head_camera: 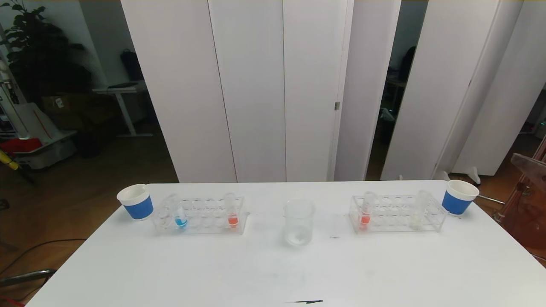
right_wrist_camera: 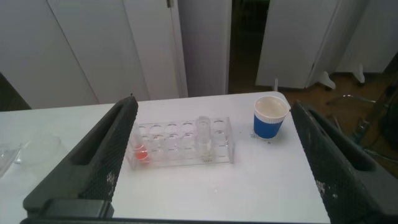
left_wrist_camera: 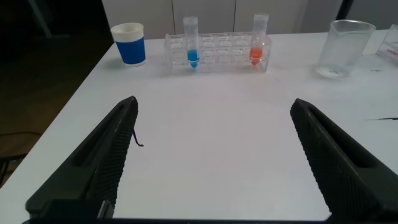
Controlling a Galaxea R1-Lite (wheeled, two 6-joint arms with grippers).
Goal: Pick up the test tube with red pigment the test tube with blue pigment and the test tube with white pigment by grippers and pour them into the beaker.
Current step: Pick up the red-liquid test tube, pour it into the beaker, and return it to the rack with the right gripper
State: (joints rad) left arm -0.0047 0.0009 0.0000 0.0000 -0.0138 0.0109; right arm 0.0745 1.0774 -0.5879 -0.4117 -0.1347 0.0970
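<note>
We see the beaker (head_camera: 299,221) standing upright and alone at mid-table toward the far edge, likely so either arm can reach it. Toward the far-left corner a clear rack (head_camera: 200,215) holds the test tube with blue pigment (head_camera: 179,215); toward the far-right corner another rack (head_camera: 399,213) holds the test tube with white pigment (head_camera: 420,211). Our left gripper (left_wrist_camera: 211,162) and right gripper (right_wrist_camera: 211,162) are spread wide, holding nothing, above the bare near half.

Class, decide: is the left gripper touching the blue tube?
Apart. The left wrist view shows bare table between the open left gripper and the blue tube standing in its rack.
</note>
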